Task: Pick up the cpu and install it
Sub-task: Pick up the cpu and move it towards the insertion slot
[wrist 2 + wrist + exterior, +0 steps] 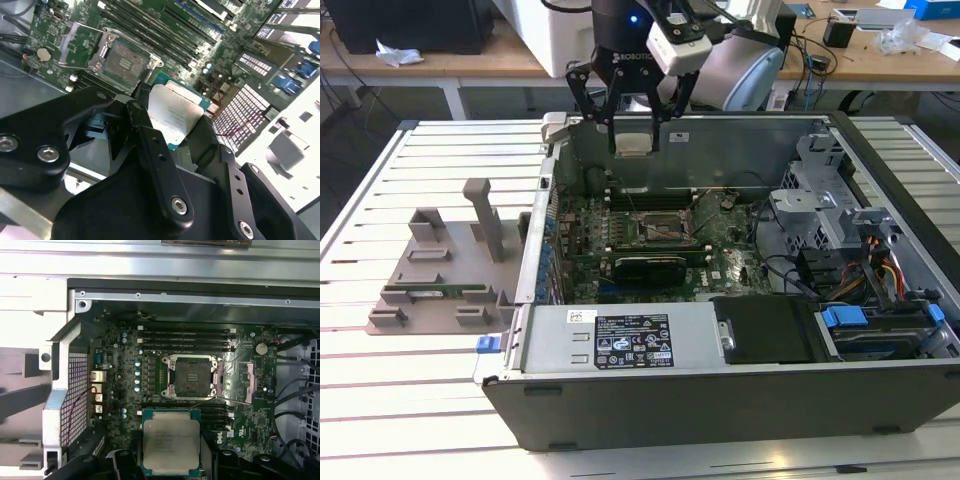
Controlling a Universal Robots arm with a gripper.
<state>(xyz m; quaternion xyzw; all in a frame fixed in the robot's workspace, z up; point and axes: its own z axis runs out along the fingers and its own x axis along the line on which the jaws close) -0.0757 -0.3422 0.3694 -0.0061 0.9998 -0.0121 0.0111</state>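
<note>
Gripping the cpu [171, 442] by two opposite edges, your fingers [142, 130] are clamped on it above the motherboard [260, 410], near the open socket [192, 376]. Handle it as light, rigid, fragile; grasp edges only.

Assessed as a robotics laboratory set up for computer-assembly trials. Evidenced by an open grey metal desktop computer case [720, 405] with green motherboard [150, 370] exposed, laid flat on a white slatted metal work table [380, 400] beside a grey moulded parts fixture [440, 270], under a black industrial robot gripper [634, 148] clamped on a small square silvery-grey cpu [171, 442]. Further noted along the back: pale wooden workbenches [470, 65] strewn with black cables [810, 50], a white box-shaped unit [545, 35] and assorted electronic gear.
</note>
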